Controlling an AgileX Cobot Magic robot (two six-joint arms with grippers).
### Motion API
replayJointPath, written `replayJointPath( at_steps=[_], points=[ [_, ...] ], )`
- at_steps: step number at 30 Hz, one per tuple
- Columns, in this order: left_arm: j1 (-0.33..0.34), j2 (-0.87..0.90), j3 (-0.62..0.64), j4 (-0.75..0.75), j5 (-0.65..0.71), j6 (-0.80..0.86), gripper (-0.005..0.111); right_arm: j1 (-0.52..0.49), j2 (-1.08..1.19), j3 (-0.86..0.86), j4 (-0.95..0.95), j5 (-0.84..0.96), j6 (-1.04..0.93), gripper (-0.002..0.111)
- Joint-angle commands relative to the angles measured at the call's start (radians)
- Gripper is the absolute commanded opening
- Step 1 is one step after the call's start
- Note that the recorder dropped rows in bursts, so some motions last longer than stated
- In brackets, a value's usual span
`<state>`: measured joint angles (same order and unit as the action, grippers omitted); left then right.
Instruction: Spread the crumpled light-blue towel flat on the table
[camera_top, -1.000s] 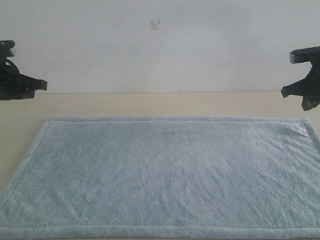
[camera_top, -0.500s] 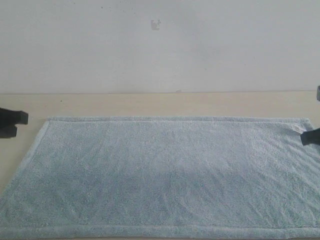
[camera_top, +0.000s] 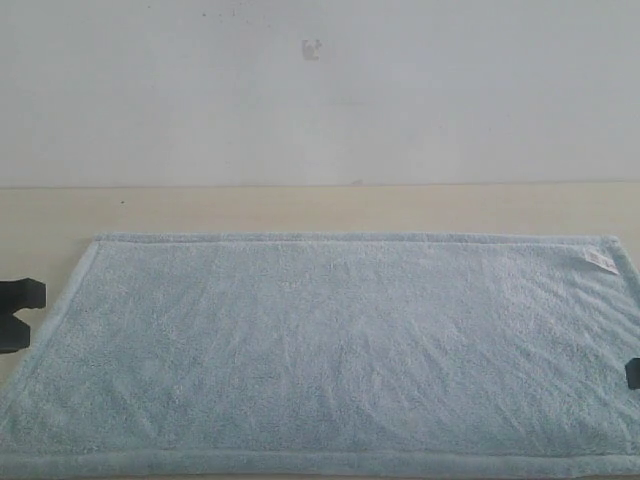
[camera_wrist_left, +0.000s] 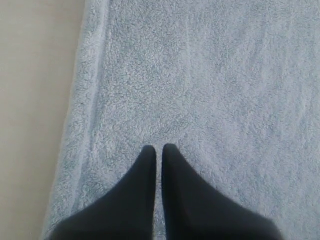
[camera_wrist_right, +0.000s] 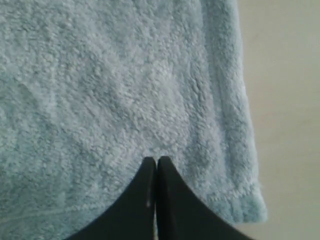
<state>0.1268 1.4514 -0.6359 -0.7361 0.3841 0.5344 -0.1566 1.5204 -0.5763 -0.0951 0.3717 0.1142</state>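
The light-blue towel (camera_top: 330, 350) lies flat and unfolded on the beige table (camera_top: 300, 208), its white label (camera_top: 598, 258) at the far right corner. My left gripper (camera_top: 15, 312) shows only as a black tip at the exterior view's left edge, beside the towel's left hem. In the left wrist view it (camera_wrist_left: 159, 147) is shut with nothing held, above the towel (camera_wrist_left: 210, 85) near its hem. My right gripper (camera_top: 633, 373) barely shows at the right edge. In the right wrist view it (camera_wrist_right: 157, 160) is shut, empty, over the towel (camera_wrist_right: 110, 90) near a corner.
A plain white wall (camera_top: 320, 90) rises behind the table's far edge. Bare table shows beyond the towel's far hem and beside its left side (camera_wrist_left: 35, 100) and right side (camera_wrist_right: 285, 100).
Both grippers have dropped from high at the frame's sides to low beside the towel, and mostly left the exterior view. The towel has not moved.
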Motion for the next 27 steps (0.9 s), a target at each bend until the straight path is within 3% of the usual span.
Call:
replayJointPath(
  at_steps=[1,20,27],
  points=[
    [-0.007,-0.008,0.004,-0.029,-0.002,-0.008,0.004,-0.004,-0.007,0.025,-0.229,0.027,0.267,0.000],
    [-0.007,-0.008,0.004,-0.094,-0.040,0.021,0.004,-0.004,0.108,0.030,-0.281,-0.030,0.303,0.000],
    [-0.007,-0.008,0.004,-0.098,-0.045,0.024,0.004,-0.004,0.108,0.030,-0.280,0.077,0.326,0.000]
  ],
)
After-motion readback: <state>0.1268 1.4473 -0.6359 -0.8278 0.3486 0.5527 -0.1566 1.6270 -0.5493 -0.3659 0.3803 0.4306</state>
